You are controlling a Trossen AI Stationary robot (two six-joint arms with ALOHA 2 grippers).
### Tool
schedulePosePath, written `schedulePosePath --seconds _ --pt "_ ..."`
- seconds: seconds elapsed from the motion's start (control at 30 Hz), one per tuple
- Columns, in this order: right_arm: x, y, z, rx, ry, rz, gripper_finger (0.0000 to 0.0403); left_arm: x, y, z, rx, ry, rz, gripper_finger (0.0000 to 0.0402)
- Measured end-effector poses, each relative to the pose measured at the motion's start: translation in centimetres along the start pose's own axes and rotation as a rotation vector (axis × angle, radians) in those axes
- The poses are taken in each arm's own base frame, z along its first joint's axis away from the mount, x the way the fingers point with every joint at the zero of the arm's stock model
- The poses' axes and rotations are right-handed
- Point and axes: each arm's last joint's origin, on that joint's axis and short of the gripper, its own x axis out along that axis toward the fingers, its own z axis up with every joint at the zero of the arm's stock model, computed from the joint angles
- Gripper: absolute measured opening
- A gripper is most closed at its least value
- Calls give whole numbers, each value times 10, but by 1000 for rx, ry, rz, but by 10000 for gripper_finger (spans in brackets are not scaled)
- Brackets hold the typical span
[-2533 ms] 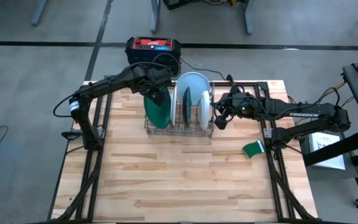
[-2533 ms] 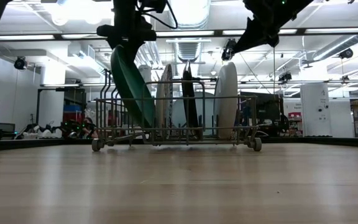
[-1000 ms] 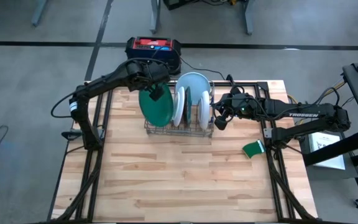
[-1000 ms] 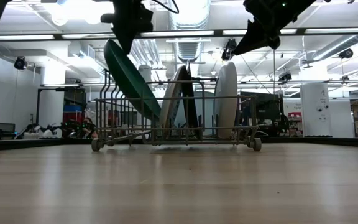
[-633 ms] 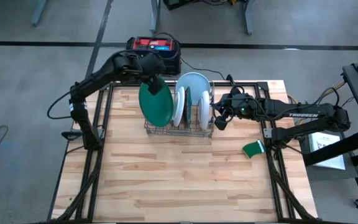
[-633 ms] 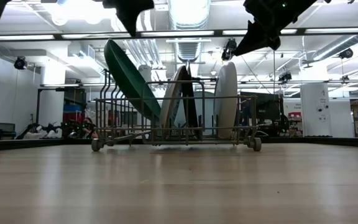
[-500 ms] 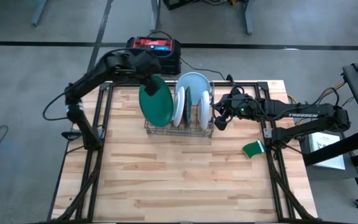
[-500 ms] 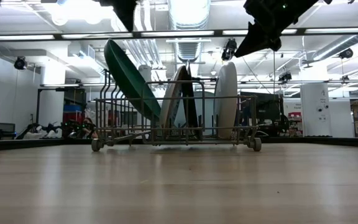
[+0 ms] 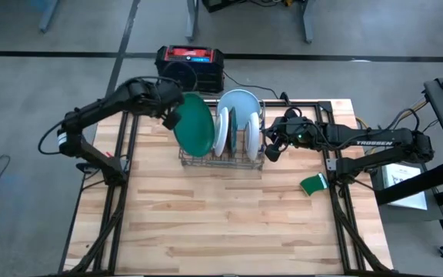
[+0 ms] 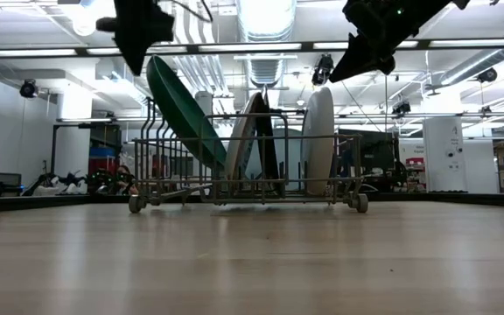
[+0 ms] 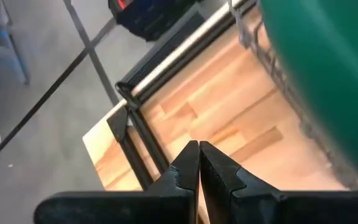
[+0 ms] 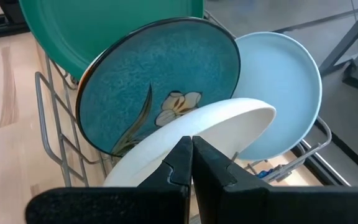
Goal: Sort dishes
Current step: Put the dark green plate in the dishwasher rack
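1. Left end effector point(image 9: 171, 119) up in the air at the far left part of the worktop point(image 9: 221, 223), just left of the wire rack point(image 9: 221, 158), holding nothing; fingers point(image 11: 188, 165) pressed together, as seen in the left wrist view.
2. Left arm point(image 9: 102, 111) stretched from its base at the left edge, elbow bent low near the frame, forearm running right toward the rack, wrist angled down and back toward the worktop's left side.
3. In the low view, left end effector point(image 10: 138, 31) high above the rack's left end, apart from the dark green plate point(image 10: 182, 109).
4. Dark green plate point(image 9: 193, 125) seated in the rack's leftmost slot, leaning left, rim well above the top wire.
5. Next to it, a white plate, then teal plate with a light flower motif point(image 12: 160, 93); then another white plate point(image 9: 251, 131) upright toward the rack's right end.
6. Pale blue plate point(image 9: 239, 101) at the rack's far side, behind the others.
7. Right end effector point(image 9: 272, 146) hovering just right of the rack, level with the white plate point(image 12: 191, 146); fingers point(image 12: 182, 162) closed together, gripping nothing.
8. Right arm point(image 9: 360, 142) extended nearly straight leftward from the right edge, wrist pointed at the rack.
9. Green sponge point(image 9: 312, 185) lying on the worktop near the right edge, well apart from the rack.
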Motion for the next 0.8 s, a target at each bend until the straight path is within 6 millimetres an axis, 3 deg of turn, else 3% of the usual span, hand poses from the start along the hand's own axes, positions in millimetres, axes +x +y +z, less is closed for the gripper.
schedulePosePath --seconds 0.17,0.3,0.6,0.8 --pt "0 0 3 5 -26 5 0 19 -17 -3 34 54 -39 1" --pt "0 3 8 8 -74 75 0 22 -25 1 66 47 -58 1" --pt "-1 5 14 11 -137 125 0 6 -30 22 65 -108 -211 1" --pt "-2 5 16 -12 -158 126 0 1 -33 26 102 -104 -320 1"
